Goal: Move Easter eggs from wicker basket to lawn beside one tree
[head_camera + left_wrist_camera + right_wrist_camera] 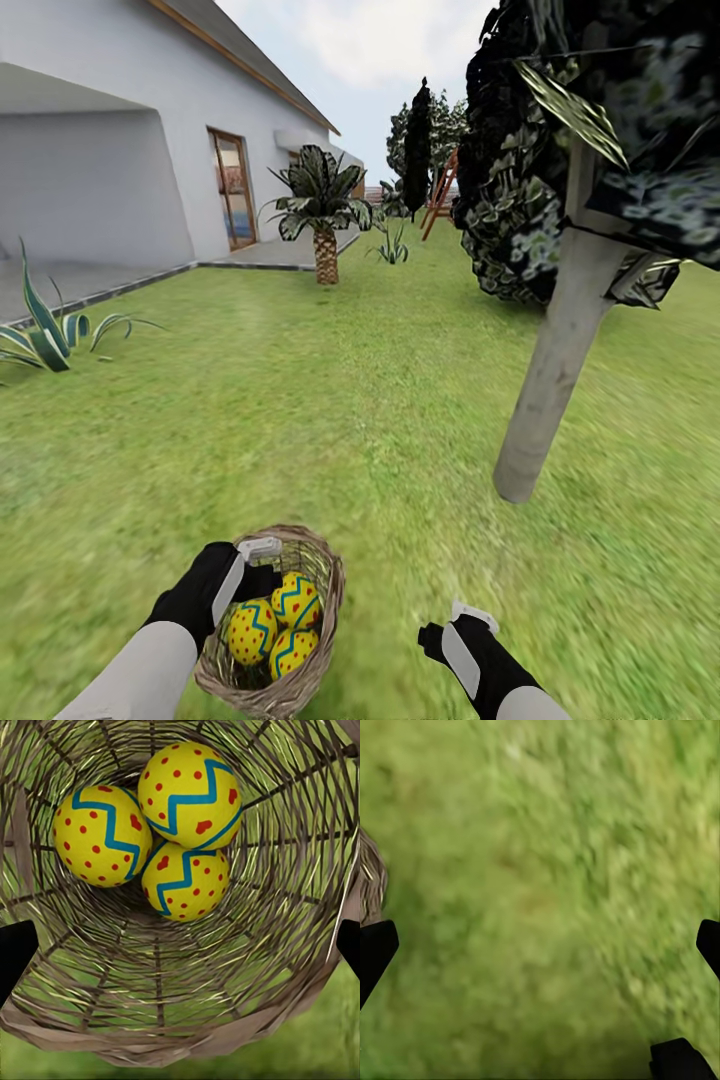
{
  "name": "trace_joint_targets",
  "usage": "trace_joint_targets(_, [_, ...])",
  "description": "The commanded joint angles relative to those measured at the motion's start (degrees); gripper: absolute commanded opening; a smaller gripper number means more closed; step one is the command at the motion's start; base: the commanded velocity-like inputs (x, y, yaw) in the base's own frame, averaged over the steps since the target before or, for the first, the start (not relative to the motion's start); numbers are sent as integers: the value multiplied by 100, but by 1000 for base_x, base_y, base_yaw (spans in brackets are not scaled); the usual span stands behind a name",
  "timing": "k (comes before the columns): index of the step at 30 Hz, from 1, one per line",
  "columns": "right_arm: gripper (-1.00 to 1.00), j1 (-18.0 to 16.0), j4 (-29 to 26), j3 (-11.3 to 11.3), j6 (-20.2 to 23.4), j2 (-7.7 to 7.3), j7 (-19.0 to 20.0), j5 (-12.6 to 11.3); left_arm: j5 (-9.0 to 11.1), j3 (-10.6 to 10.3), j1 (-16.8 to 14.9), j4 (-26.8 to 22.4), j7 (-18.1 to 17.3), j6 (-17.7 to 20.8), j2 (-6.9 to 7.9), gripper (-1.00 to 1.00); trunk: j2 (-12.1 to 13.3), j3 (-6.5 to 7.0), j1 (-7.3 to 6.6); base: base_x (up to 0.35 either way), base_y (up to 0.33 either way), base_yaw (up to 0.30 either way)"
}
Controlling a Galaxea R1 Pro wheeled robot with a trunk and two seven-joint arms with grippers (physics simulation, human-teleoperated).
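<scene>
Left pincer, jaws spread wide, hangs over the wicker basket on the lawn; three Easter eggs lie clustered straight below it. Right pincer, open and empty, hovers above grass. One grey-trunked tree stands beyond, right.

eggs in basket | tree ahead-right | house left
</scene>
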Motion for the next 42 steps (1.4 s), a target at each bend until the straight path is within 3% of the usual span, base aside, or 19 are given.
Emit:
trace_joint_targets(1, [100,-1,-12,1,17,2,-37,-60,-24,32,-3,-8,-1,26,-7,100,-3,-15,0,121,28,0])
trace_joint_targets(36, [100,78,5,-11,-100,2,-37,-51,-15,36,-3,-42,-19,-186,-9,100,-3,-71,0,72,3,0])
trace_joint_targets(42, [100,78,-10,-15,-101,2,-37,-127,-15,37,-3,-42,-13,-366,-12,100,-3,-71,0,27,0,0])
